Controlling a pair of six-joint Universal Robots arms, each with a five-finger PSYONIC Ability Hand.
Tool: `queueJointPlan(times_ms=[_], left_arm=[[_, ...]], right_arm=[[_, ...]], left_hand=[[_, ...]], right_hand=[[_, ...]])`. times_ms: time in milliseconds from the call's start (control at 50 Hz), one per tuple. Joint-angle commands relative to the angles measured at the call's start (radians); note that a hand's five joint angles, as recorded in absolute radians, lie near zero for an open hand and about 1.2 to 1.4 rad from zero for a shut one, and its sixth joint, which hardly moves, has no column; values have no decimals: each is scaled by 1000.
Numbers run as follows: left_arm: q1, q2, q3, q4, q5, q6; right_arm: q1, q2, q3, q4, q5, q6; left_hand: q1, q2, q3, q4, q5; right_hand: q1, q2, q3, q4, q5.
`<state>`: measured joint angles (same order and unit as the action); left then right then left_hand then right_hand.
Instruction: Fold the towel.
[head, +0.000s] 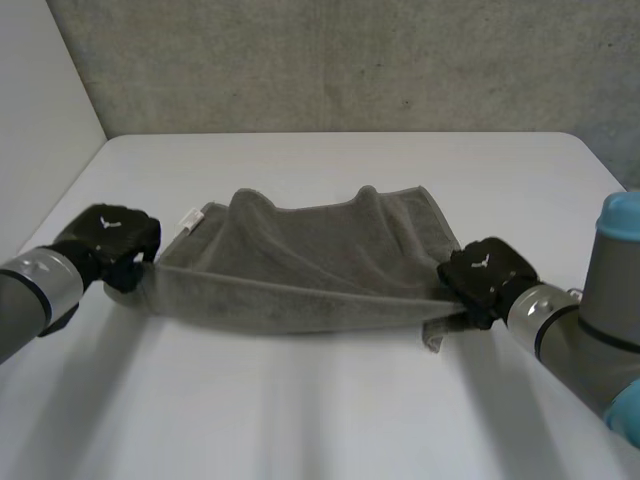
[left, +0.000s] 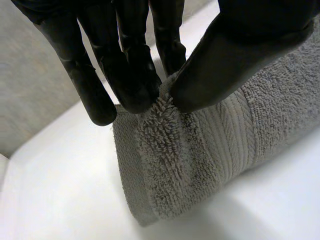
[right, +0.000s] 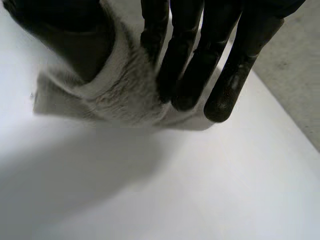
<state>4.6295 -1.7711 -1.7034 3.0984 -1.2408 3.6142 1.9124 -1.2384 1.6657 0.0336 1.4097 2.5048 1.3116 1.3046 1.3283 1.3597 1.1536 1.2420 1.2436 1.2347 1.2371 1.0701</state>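
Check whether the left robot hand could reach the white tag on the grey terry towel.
Probably not yet: the white tag lies uncovered close by, but the left robot hand is pinching the grey terry towel at its corner.

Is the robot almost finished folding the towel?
Not yet; no fold shows so far. Done: the left hand and the right hand each pinch one end of the grey towel's near edge. In hand: they hold that edge up, sagging between them, while the far part lies rumpled on the white table. Left: probably carry the edge across, lay it down and let go.
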Motion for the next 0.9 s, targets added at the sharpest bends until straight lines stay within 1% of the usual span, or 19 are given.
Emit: queueJointPlan(times_ms=[20, 140, 160, 180, 220, 300, 340, 360, 400, 480, 540, 600, 640, 660, 700, 720, 760, 820, 900], left_arm=[[2, 48, 1, 52, 0, -60], [11, 58, -21, 102, -3, -89], [24, 58, -28, 106, -2, -89], [25, 58, -28, 106, -2, -89], [55, 56, -35, 106, -2, -89], [66, 55, -41, 106, -2, -91], [69, 55, -42, 108, -2, -91], [69, 55, -42, 108, -2, -91], [72, 55, -41, 108, -2, -92], [84, 56, -36, 111, -2, -94], [91, 56, -31, 114, 0, -94], [91, 56, -31, 114, -2, -98], [91, 58, -31, 114, 0, -112], [91, 58, -31, 114, 0, -112], [91, 64, -27, 114, 0, -132], [91, 64, -27, 114, 0, -132], [91, 78, -21, 114, 0, -144], [91, 116, 16, 112, 0, -178], [87, 169, 115, 108, -5, -270]], right_arm=[[-3, -44, -24, 25, -29, 43], [-1, 16, -15, -18, -6, 12], [-3, 37, -17, -24, 0, -4], [-9, 42, -14, -26, 20, -24], [-22, 36, -14, -26, 46, -35], [-27, 28, -17, -28, 72, -21], [-27, 27, -17, -26, 75, 20], [-27, 27, -17, -26, 75, 20], [-30, 31, -17, -23, 72, 98], [-30, 57, -23, -23, 69, 174], [-32, 74, -27, -23, 69, 209], [-35, 73, -29, -23, 68, 210], [-35, 66, -34, -21, 54, 212], [-35, 66, -34, -21, 54, 212], [-39, 42, -41, 5, -1, 210], [-39, 42, -41, 5, -2, 210], [-42, -2, -81, 63, -64, 206], [-45, -30, -116, 103, -84, 204], [-59, -139, -295, 228, -115, 203]], left_hand=[[85, 92, 68, 37, 68], [85, 92, 68, 37, 68], [85, 92, 68, 37, 68], [85, 92, 68, 37, 68], [85, 92, 68, 37, 68], [85, 92, 68, 37, 68], [85, 92, 68, 37, 68], [85, 92, 68, 37, 68], [85, 92, 68, 37, 68], [85, 92, 68, 37, 68], [85, 92, 68, 37, 68], [85, 92, 68, 37, 68], [85, 92, 68, 37, 68], [85, 92, 68, 37, 68], [85, 92, 68, 37, 68], [85, 92, 68, 37, 68], [85, 92, 68, 37, 68], [85, 92, 68, 37, 68], [85, 92, 68, 37, 68]], right_hand=[[154, 153, 162, 159, 152], [154, 153, 162, 159, 152], [62, 61, 70, 67, 60], [-194, -196, -187, -190, -197], [-235, -236, -228, -230, -237], [-338, -340, -331, -333, -341], [-516, -517, -509, -511, -518], [-517, -519, -510, -512, -520], [-678, -680, -671, -673, -681], [-699, -701, -692, -694, -702], [-664, -665, -657, -659, -666], [-502, -504, -495, -497, -505], [-318, -320, -311, -314, -321], [-317, -319, -310, -313, -320], [152, 151, 159, 157, 149], [154, 153, 162, 159, 152], [154, 153, 162, 159, 152], [154, 153, 162, 159, 152], [154, 153, 162, 159, 152]])
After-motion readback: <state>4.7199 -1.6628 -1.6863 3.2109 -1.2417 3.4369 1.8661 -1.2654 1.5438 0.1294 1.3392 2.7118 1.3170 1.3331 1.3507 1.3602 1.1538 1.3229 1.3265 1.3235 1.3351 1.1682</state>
